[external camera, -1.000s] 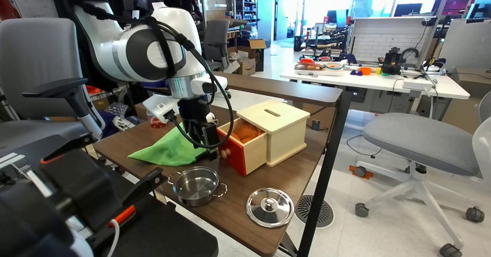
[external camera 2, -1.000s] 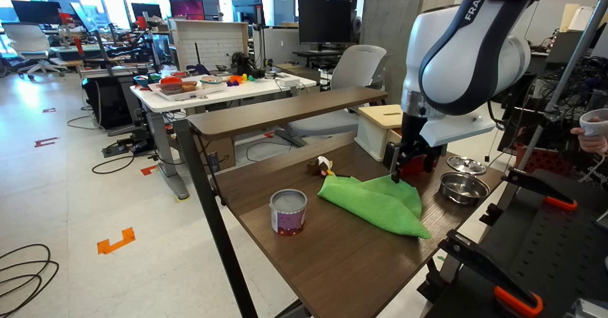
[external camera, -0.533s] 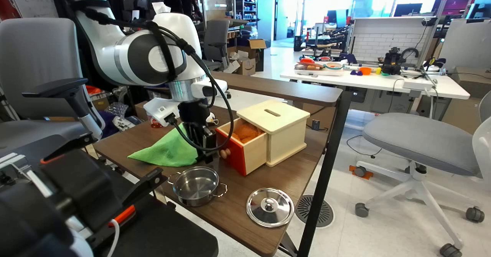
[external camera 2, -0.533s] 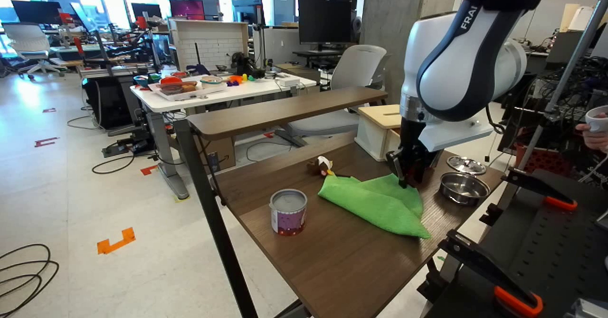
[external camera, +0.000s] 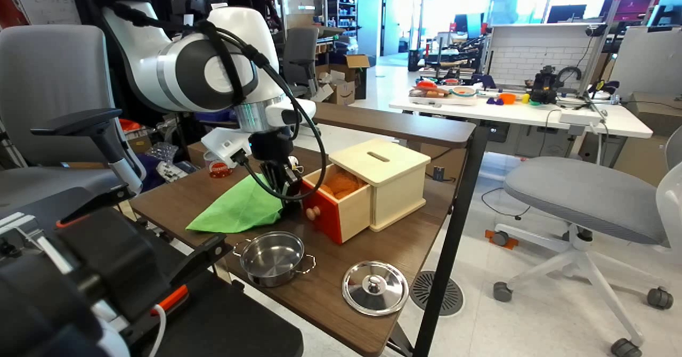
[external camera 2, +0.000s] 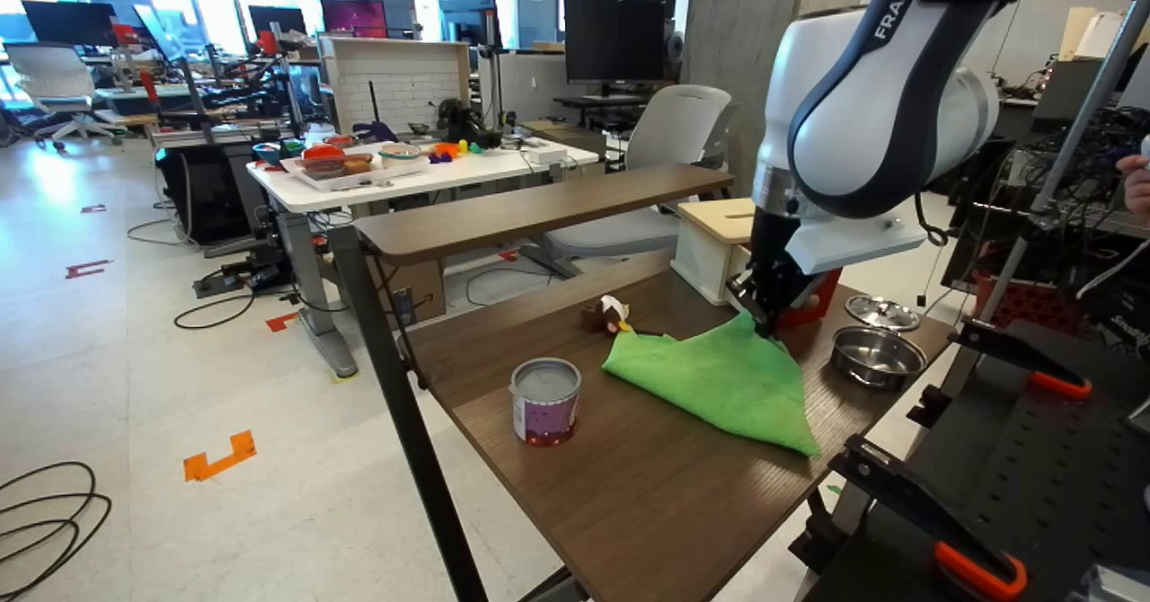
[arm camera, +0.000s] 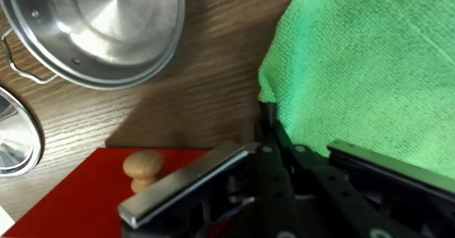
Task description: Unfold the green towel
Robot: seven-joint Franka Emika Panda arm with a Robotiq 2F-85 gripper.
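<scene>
Gripper [arm camera: 269, 112] clamped together, towel [arm camera: 369, 74] pinched by edge at tips; rest spreads away from gripper over table [external camera 2: 629, 494]; drawer [external camera: 333, 221] near gripper, on side opposite towel

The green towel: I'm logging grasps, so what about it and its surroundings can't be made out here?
Green towel, all views: underside hidden by its top layer.
Its gripped part, wrist view: hidden by the end effector.
Open drawer, in an exterior view: back hidden by the box.
Can, both exterior views: label too small to read.
</scene>
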